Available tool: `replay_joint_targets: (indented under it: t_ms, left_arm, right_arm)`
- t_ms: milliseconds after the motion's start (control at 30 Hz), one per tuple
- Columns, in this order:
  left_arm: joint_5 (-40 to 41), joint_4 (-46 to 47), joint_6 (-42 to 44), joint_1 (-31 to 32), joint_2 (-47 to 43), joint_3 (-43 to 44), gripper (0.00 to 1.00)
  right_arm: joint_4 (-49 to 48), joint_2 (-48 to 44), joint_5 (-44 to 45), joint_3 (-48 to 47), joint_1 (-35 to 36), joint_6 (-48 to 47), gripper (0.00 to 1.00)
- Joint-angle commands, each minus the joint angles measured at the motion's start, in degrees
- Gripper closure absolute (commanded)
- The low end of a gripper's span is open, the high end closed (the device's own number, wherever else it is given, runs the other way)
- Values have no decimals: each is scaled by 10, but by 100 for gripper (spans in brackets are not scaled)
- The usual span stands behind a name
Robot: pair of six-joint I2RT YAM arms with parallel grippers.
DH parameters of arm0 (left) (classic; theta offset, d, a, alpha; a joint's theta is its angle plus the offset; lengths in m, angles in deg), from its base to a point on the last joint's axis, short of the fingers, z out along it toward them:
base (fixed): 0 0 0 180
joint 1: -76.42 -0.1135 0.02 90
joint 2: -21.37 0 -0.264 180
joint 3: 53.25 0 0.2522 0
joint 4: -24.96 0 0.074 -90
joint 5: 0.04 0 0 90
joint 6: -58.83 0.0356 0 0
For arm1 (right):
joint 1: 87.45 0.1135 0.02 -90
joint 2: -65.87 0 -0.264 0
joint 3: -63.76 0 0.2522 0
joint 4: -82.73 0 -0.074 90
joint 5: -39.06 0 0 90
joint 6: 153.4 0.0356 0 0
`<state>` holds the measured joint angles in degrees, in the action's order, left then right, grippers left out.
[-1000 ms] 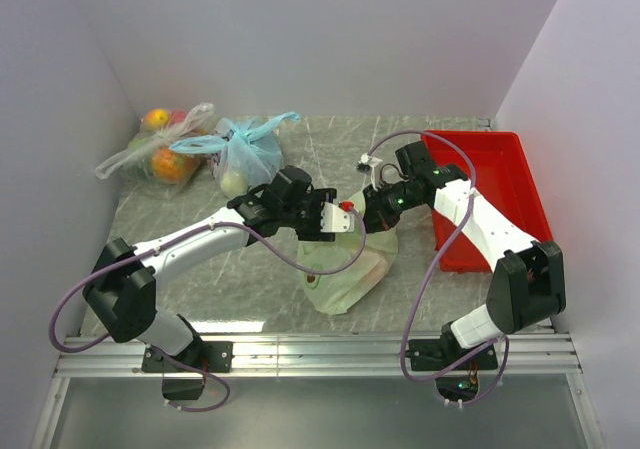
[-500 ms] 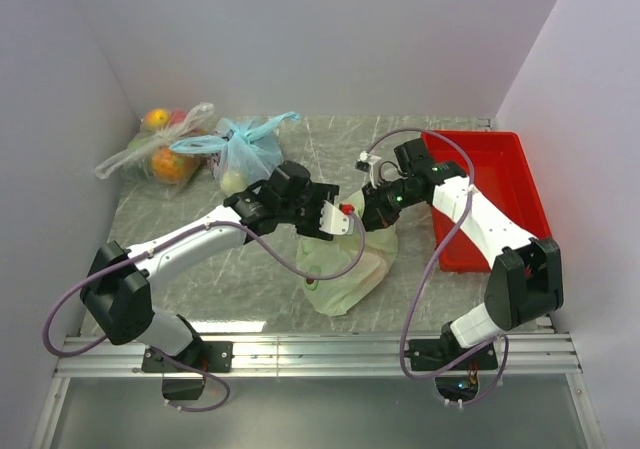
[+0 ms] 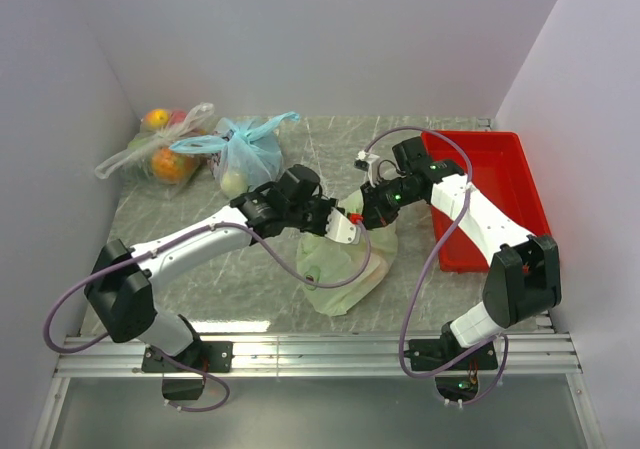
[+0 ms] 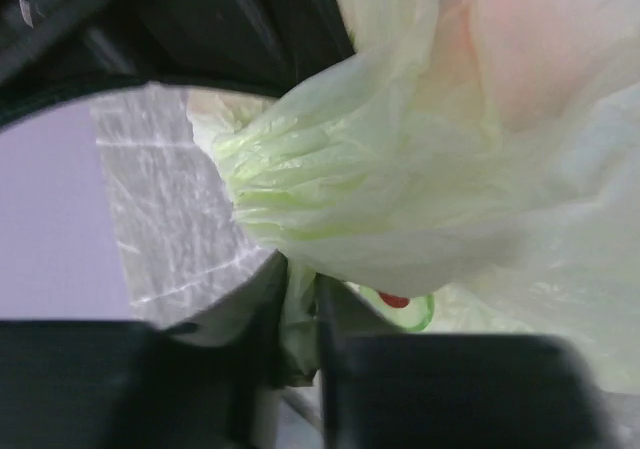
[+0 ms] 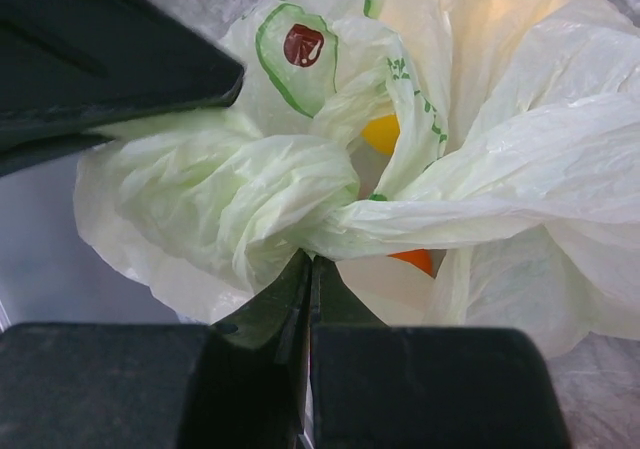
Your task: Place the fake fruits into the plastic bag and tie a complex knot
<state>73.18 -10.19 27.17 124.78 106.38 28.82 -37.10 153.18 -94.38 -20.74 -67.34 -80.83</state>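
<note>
A: State of the left tool [image 4: 300, 287]?

B: Closed. Its two dark fingers stand nearly together, with a thin fold of the plastic bag [image 4: 380, 189] pinched between them. A bunched, gathered neck of the same film sits just above the fingertips.

A: And the right tool [image 5: 308, 265]?

B: Also closed, with no visible gap between the fingers. It grips a twisted strand of the plastic bag [image 5: 250, 189] at the point where two gathered sections cross.

A: Position of both tools from above?

B: The left tool [image 3: 338, 225] and right tool [image 3: 368, 213] meet almost tip to tip over the far top of the plastic bag [image 3: 345, 269], at mid-desk.

A: Contents of the bag?

B: Through the folds, in the right wrist view, a yellow fruit [image 5: 382, 134] and below it an orange fruit [image 5: 412, 260] are visible inside. Other contents cannot be made out through the film.

A: Where does the bag rest?

B: On the desk [image 3: 250, 279], a grey marbled surface, between the two arms and nearer than the tools.

A: Remainder of the surface?

B: A red tray [image 3: 495, 164] lies at the right, beside the right arm. At far left a light blue bag [image 3: 245, 154] stands tied, and left of it, against the wall, a clear bag [image 3: 160, 154] holding orange and red fruit.

A: The room?

B: Plain pale lilac walls [image 3: 300, 39] enclose the desk on the left, far and right sides.
</note>
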Motion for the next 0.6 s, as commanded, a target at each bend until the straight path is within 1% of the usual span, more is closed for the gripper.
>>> replay_joint_targets:
  t_ms: [0,33,67,100,300,333,433,500,533,567]
  left_arm:
    - [73,-2,-28,2,22,20,99]
    - [91,-7,-47,2,28,20,100]
    - [126,-8,-53,0,37,19,100]
    - [138,-6,-60,-1,40,16,100]
    - [159,30,-98,-29,10,-66,100]
    - [160,35,-115,-34,6,-82,100]
    - [164,34,-149,-49,2,-92,100]
    - [166,44,-155,-63,-5,-108,100]
    - [166,49,-160,-70,-8,-114,100]
    - [166,50,-161,-85,-16,-118,100]
  right_arm:
    - [16,-11,8,-20,4,-3,100]
    - [19,-13,10,-23,4,-9,100]
    - [29,-16,10,-23,-2,-15,100]
    - [32,-19,10,-24,-6,-19,100]
    - [40,-50,8,-40,-63,-36,100]
    - [45,-55,5,-48,-72,-41,100]
    - [57,-57,-9,-53,-100,-51,100]
    - [60,-59,-8,-50,-115,-55,100]
    - [60,-59,-9,-48,-134,-55,100]
    - [61,-58,-24,-50,-144,-57,100]
